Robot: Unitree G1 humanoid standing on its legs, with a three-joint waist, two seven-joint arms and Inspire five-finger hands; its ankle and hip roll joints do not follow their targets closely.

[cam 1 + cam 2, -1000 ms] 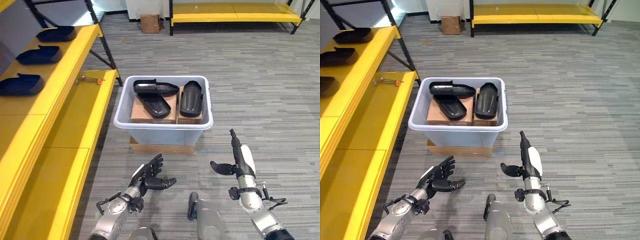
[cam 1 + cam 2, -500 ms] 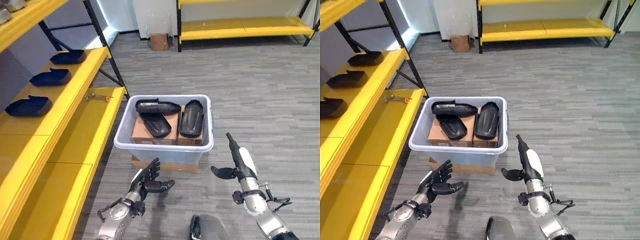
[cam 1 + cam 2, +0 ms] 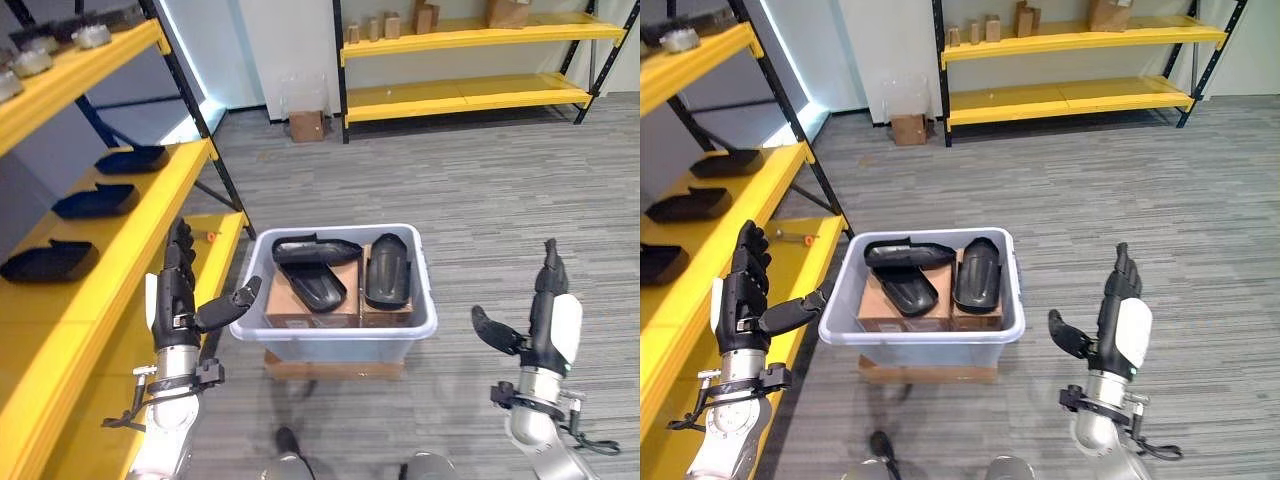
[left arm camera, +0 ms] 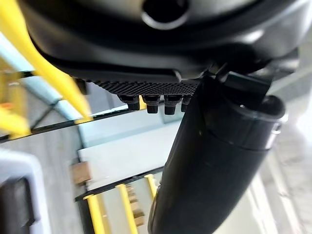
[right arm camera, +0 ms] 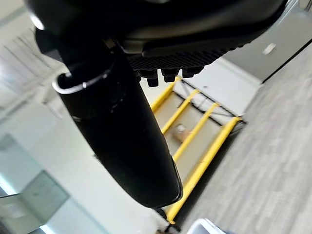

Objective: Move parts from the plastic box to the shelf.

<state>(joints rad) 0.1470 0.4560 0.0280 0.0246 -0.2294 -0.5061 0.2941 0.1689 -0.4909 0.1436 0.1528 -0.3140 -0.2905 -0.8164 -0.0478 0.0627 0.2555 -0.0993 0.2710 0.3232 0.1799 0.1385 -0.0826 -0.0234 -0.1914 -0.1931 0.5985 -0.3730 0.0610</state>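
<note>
1. looking down through the left eye view, the plastic box (image 3: pixel 335 320) sits on the grey floor just beside the front edge of the yellow shelf (image 3: pixel 105 250), raised on a flat cardboard base (image 3: pixel 335 365), likely so the parts come within easy reach. three black parts (image 3: pixel 385 270) lie inside it on brown cartons (image 3: pixel 300 300), packed toward the box's far edge. more black parts (image 3: pixel 95 200) already rest in a row along the shelf's middle board. the left hand (image 3: pixel 178 300) stands upright between the shelf's edge and the box's left wall, fingers straight and empty, thumb out toward the box rim.

2. in the right eye view, the right hand (image 3: pixel 1118 330) is raised well apart from the box's right wall, fingers straight and released, thumb spread, holding nothing. both palms face inward, which reads as a ready pose before reaching in.

3. in the left wrist view, the left hand's thumb (image 4: pixel 214 161) stands out straight with nothing held.

4. in the right wrist view, the right hand's thumb (image 5: pixel 117 131) is likewise extended and empty, a far yellow rack (image 5: pixel 195 146) beyond it.
</note>
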